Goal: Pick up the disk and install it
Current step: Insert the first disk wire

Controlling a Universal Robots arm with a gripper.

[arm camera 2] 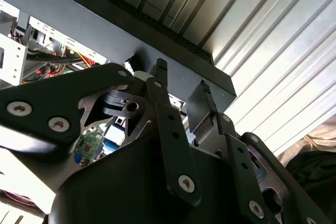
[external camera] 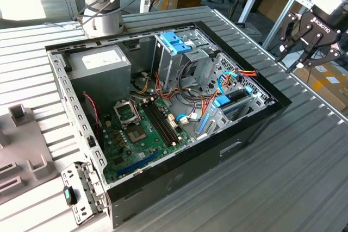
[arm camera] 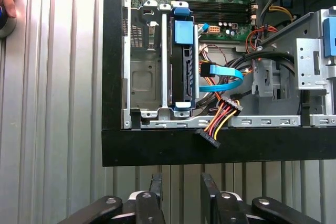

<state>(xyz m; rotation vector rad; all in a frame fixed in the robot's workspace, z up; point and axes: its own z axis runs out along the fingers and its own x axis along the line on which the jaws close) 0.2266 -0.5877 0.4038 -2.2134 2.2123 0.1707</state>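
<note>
Black gripper (external camera: 305,52) above ribbed metal table (external camera: 304,150).

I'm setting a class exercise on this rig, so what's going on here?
The arm's tool hangs open and empty outside the open computer case, over the ribbed table. The disk, with blue rails, stands on edge in a bay inside the case, by the wall nearest the tool. Nothing is gripped.
</note>
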